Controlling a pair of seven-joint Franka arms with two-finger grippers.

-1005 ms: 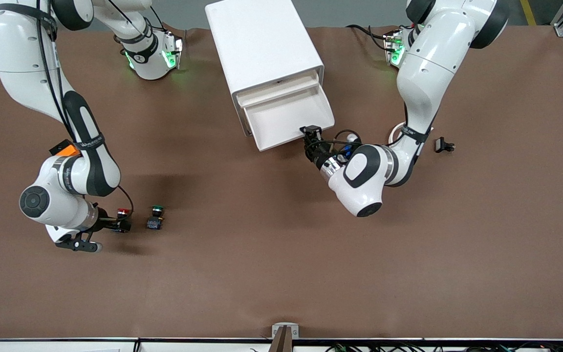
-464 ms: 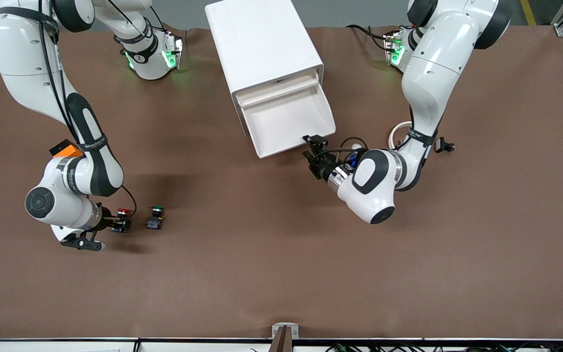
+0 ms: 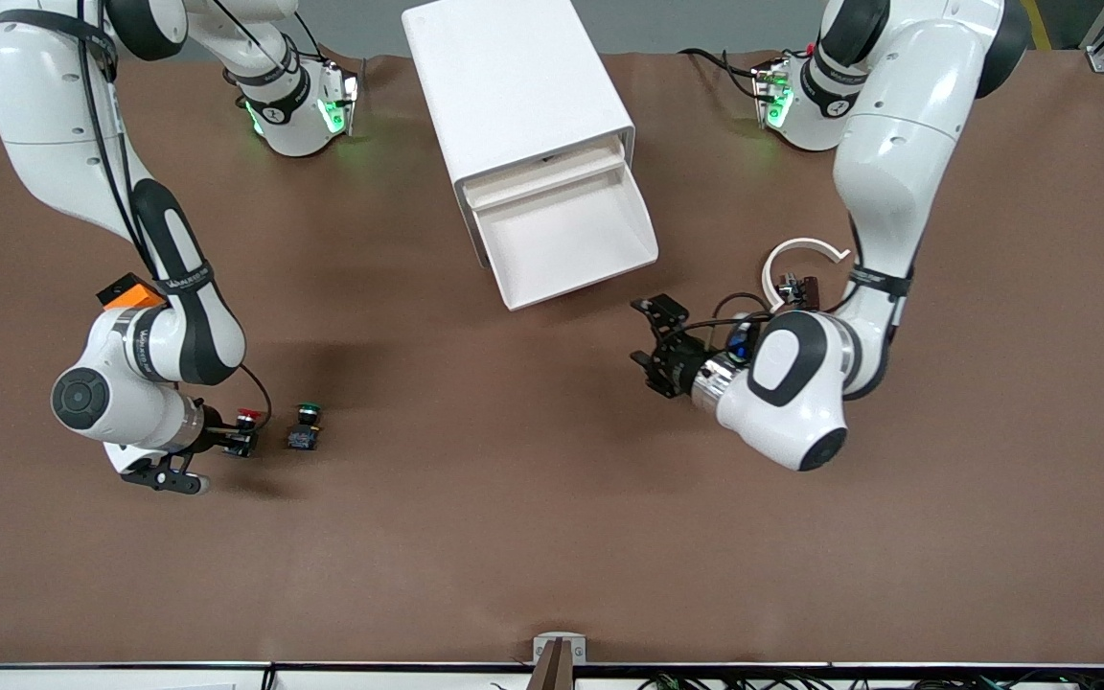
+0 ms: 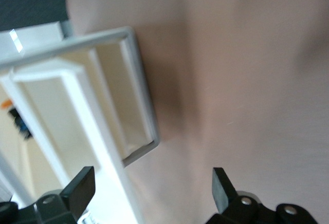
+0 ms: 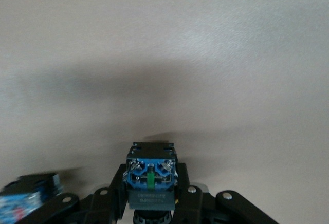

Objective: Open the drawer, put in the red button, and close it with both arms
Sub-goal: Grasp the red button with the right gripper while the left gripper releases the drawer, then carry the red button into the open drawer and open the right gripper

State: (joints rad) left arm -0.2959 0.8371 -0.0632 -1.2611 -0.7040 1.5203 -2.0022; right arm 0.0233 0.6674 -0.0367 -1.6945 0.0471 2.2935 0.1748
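The white cabinet [image 3: 514, 86] stands at the table's back middle with its lowest drawer [image 3: 566, 244] pulled open and a small dark-blue and orange thing inside. The drawer also shows in the left wrist view [image 4: 77, 111]. My left gripper [image 3: 646, 335] is open and empty, over the table between the drawer and the front camera, apart from the drawer; its fingers [image 4: 223, 190] are spread wide. My right gripper [image 3: 238, 441] is low at the right arm's end of the table, shut on the red button [image 3: 247, 418]. The right wrist view shows the button's blue underside [image 5: 150, 170] between the closed fingers [image 5: 186, 190].
A like switch with a green cap [image 3: 304, 426] stands on the table beside the red button, toward the table's middle. A white curved ring piece [image 3: 806, 251] and a small dark part [image 3: 798, 285] lie by the left arm's forearm.
My left gripper has drawn back from the drawer's front corner, toward the front camera and the left arm's end, fingers now wide. The drawer stays open. The right gripper barely shifted.
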